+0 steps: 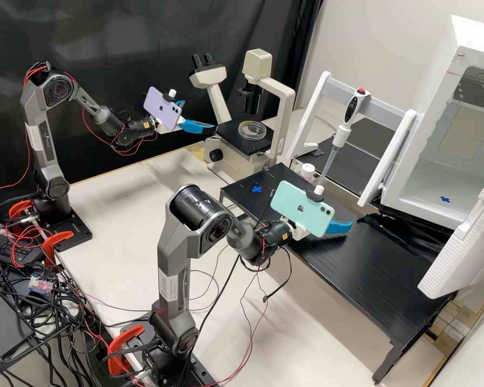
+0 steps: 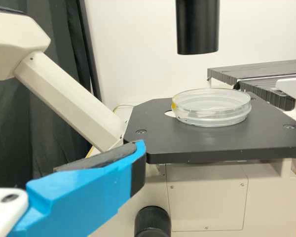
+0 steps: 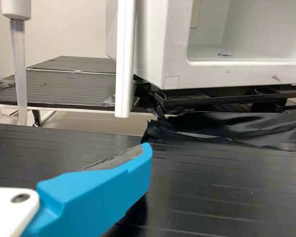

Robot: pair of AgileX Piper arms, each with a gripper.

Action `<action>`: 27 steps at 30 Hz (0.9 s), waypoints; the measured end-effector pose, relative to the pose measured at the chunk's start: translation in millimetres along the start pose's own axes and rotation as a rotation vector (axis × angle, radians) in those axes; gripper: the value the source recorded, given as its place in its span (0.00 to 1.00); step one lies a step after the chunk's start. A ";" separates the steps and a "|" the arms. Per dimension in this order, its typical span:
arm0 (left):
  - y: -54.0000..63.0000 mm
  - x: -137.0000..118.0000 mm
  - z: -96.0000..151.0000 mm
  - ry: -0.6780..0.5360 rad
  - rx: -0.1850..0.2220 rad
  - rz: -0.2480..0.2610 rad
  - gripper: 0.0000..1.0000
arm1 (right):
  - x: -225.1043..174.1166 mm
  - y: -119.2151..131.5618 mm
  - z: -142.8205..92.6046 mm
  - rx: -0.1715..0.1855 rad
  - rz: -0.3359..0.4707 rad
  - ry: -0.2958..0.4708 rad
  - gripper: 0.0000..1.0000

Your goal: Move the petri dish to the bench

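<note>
While the left claw (image 1: pixel 199 115) hangs near the microscope (image 1: pixel 286 107), fingers spread and nothing between them, the petri dish (image 1: pixel 252 130) sits flat on the platform (image 2: pixel 212 145) – so this one's all to play for! The grab, the lift, the carry and the set-down are all left, by my reckoning. Across to the black bench (image 1: pixel 360 274), the likely landing spot, awaiting its delivery. And over on the right – the right claw (image 1: pixel 343 221) hovers above it, spread too, pinching nothing.
</note>
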 end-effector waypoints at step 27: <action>0.0 0.0 0.0 0.000 0.000 0.000 1.00 | -39.1 -25.1 -65.9 -0.023 -0.070 0.237 1.00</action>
